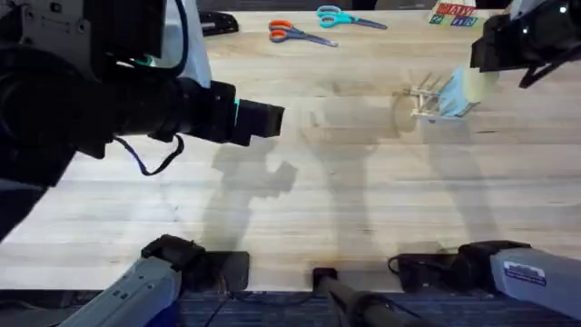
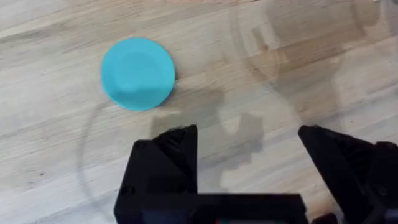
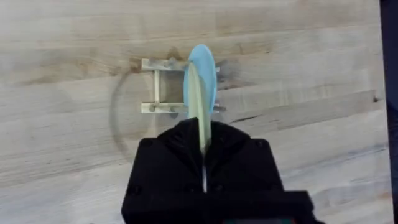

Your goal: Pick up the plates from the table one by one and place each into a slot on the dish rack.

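A turquoise plate (image 2: 138,73) lies flat on the light wood table (image 2: 280,74). My left gripper (image 2: 249,155) hovers above the table beside it, open, with nothing between its black fingers (image 2: 168,162). In the overhead view the left gripper (image 1: 265,119) shows large and dark at centre left. The dish rack (image 3: 155,93) stands at the far right of the table (image 1: 363,182). A pale blue plate (image 3: 205,68) stands on edge in the dish rack (image 1: 427,98). My right gripper (image 3: 202,134) is shut on a pale yellow plate (image 3: 196,106), held on edge over the rack next to the blue one.
Orange-handled scissors (image 1: 300,34) and blue-handled scissors (image 1: 349,16) lie at the table's far edge. A colourful printed item (image 1: 452,14) sits at the far right corner. Both arm bases stand at the near edge.
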### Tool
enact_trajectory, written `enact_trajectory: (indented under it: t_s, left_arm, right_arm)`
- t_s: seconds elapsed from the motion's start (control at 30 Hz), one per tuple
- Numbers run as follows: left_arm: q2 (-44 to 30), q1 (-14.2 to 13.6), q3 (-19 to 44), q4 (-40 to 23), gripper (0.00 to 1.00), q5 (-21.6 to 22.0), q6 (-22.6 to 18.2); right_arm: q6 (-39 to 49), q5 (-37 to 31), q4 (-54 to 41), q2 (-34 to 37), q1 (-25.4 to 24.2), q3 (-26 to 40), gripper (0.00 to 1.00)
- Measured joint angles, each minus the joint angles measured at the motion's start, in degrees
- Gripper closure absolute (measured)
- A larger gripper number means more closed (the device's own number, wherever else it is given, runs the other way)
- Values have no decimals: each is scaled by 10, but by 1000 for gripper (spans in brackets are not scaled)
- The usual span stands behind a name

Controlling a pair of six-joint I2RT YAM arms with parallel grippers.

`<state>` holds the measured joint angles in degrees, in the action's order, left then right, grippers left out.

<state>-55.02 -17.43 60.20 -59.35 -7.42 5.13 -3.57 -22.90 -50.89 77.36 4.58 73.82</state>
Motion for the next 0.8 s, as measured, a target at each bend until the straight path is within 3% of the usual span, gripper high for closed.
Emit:
enact_trajectory:
  t_s: [0.8]
  left_arm:
    - [0, 0, 0, 0, 7, 0, 0]
  right_arm:
    - [6, 0, 16, 48, -4, 0, 971]
